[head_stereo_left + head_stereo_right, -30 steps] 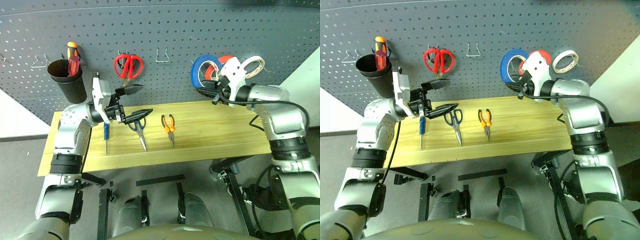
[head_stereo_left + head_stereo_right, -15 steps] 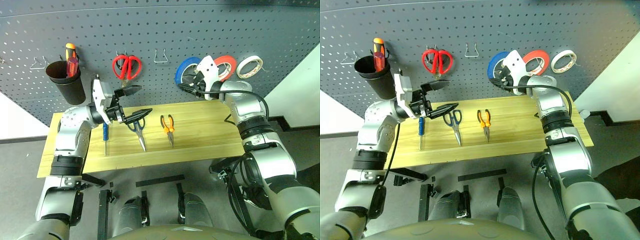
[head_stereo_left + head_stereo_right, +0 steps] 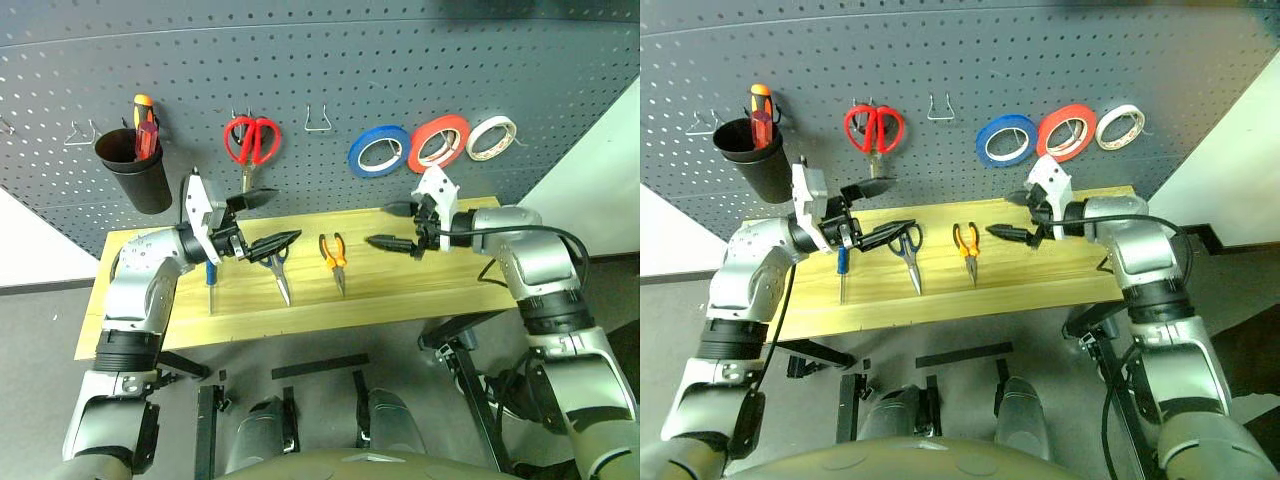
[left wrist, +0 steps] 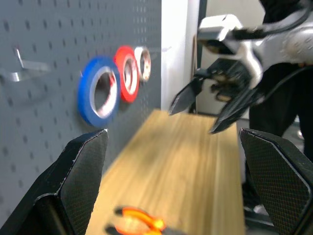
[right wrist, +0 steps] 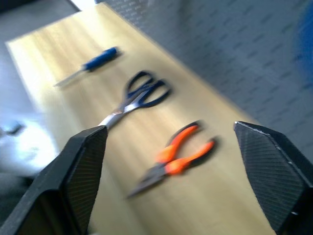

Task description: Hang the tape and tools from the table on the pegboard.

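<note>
The blue tape (image 3: 380, 150) hangs on a hook of the dark grey pegboard (image 3: 420, 70), left of a red roll. My right gripper (image 3: 386, 226) is open and empty, below the tape and above the right half of the table (image 3: 440, 285). On the table lie the dark-handled scissors (image 3: 277, 262), the orange-and-black pliers (image 3: 335, 255) and the blue-handled screwdriver (image 3: 211, 276). My left gripper (image 3: 286, 215) is open and empty, held level high above the table. The right wrist view looks down on the scissors (image 5: 142, 95), pliers (image 5: 176, 159) and screwdriver (image 5: 98, 61).
Red-handled scissors (image 3: 251, 137), a red roll (image 3: 438, 142) and a cream roll (image 3: 492, 137) hang on the pegboard. A black cup (image 3: 138, 170) at the left holds red and orange screwdrivers (image 3: 145, 118). Bare hooks (image 3: 318, 118) sit between the red scissors and the blue tape.
My right gripper opened and let go of the blue tape, which now hangs on the pegboard, then dropped away toward the table. My left gripper sank slightly.
</note>
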